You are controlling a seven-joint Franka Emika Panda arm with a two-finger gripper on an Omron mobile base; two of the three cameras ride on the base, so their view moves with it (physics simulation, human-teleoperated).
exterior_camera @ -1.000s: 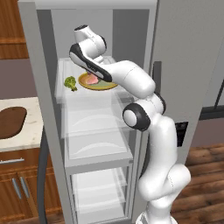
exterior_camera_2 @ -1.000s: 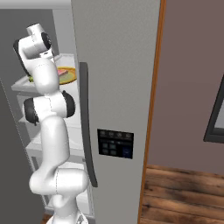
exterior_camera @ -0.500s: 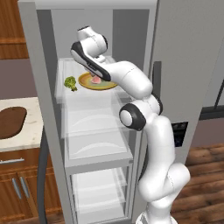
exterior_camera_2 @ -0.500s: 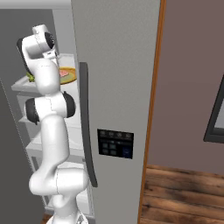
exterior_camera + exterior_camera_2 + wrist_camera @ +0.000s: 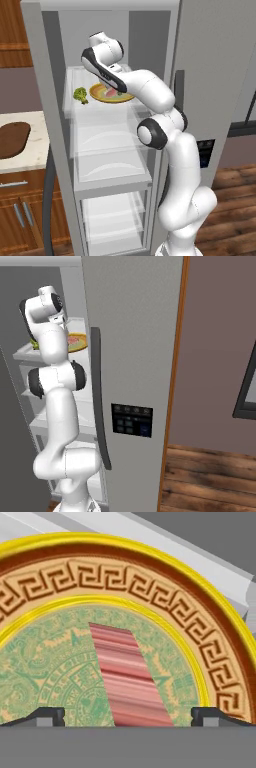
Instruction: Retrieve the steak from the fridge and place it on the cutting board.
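On the plate [image 5: 210, 647], the steak [image 5: 127, 677] runs lengthwise between wide-open jaws.

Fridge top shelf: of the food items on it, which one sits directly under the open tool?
The steak, the pink-red slab on the yellow-rimmed plate, lies between the tool's spread fingertips. The green broccoli stands off the plate, beside it on the shelf.

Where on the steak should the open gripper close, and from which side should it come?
Across the steak's narrow width, one finger on each long edge, coming straight down from above. It lies flat on the yellow-rimmed plate as a long thin strip, and in the hand view the gripper already straddles it, open, with a fingertip either side.
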